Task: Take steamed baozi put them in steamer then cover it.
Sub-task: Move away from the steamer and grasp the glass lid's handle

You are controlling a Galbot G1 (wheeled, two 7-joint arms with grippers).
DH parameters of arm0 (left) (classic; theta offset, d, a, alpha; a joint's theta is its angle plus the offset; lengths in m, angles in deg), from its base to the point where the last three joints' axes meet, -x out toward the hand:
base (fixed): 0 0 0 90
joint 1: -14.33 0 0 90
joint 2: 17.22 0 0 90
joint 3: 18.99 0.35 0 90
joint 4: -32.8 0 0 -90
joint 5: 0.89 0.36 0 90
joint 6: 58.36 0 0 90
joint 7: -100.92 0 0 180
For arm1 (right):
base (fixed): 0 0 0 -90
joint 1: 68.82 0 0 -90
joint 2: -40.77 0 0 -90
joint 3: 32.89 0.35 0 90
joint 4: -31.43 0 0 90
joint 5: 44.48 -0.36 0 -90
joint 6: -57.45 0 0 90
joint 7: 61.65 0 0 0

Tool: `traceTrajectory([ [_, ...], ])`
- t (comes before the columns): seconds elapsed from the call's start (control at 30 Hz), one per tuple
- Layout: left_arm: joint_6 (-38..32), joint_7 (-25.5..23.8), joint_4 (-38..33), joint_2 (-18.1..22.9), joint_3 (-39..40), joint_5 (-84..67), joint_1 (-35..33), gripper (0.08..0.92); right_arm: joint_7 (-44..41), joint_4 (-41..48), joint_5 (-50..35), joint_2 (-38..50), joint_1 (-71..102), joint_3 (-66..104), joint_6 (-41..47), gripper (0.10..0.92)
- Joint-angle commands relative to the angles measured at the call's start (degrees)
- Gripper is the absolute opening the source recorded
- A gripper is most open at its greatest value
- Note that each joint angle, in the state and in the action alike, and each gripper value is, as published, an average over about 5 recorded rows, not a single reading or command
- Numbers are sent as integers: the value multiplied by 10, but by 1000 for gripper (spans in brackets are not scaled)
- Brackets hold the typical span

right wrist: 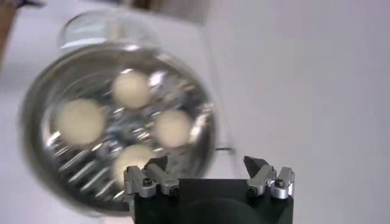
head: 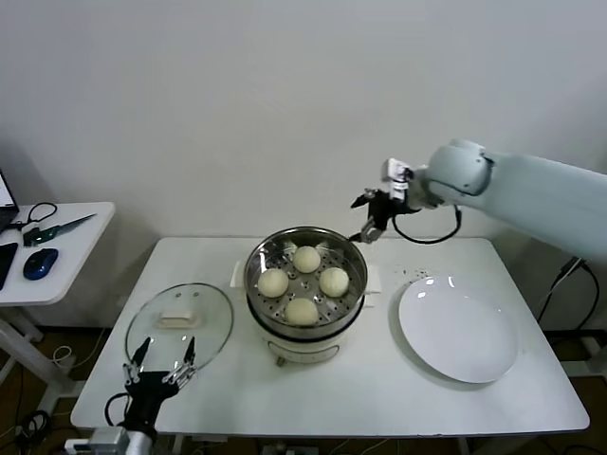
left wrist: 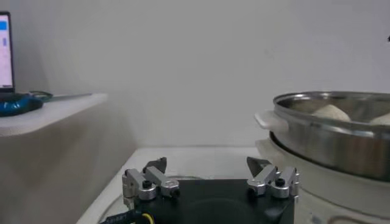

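Several cream-white baozi (head: pixel 303 283) sit on the perforated tray inside the steel steamer (head: pixel 258 258) at the table's middle; they also show in the right wrist view (right wrist: pixel 131 89). The glass cover (head: pixel 152 327) with its cream handle lies flat on the table to the steamer's left. My left gripper (head: pixel 159 363) is open and empty at the table's front left edge, just in front of the cover. My right gripper (head: pixel 363 220) is open and empty, raised behind the steamer's right rim. The steamer's rim shows in the left wrist view (left wrist: pixel 341 125).
An empty white plate (head: pixel 459 329) lies on the table's right side. A white side table (head: pixel 71 248) with a blue mouse and scissors stands to the left. A wall is behind the table.
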Motion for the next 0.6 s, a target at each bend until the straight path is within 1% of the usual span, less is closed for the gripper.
traceTrajectory([
  [0.03, 12, 24, 0, -4, -2, -3, 23, 823, 153, -96, 93, 227, 609, 677, -62, 823],
  [0.1, 8, 25, 3, -9, -2, 16, 33, 823, 157, -112, 105, 219, 790, 860, -74, 823],
  [0.17, 16, 29, 2, -17, 1, 37, 38, 823, 157, -128, 113, 192, 947, 1015, -91, 823],
  [0.23, 25, 31, -2, -27, 3, 45, 41, 823, 155, -143, 122, 145, 1076, 1133, -120, 823],
  [0.3, 24, 27, -2, -34, 2, 50, 44, 823, 153, -155, 133, 91, 1166, 1210, -158, 823],
  [0.43, 8, 31, 10, -40, 0, 60, 57, 823, 154, -171, 149, -24, 1269, 1268, -237, 823],
  [0.6, -11, 53, 20, -46, 10, 60, 59, 823, 163, -172, 166, -128, 1315, 1256, -321, 823],
])
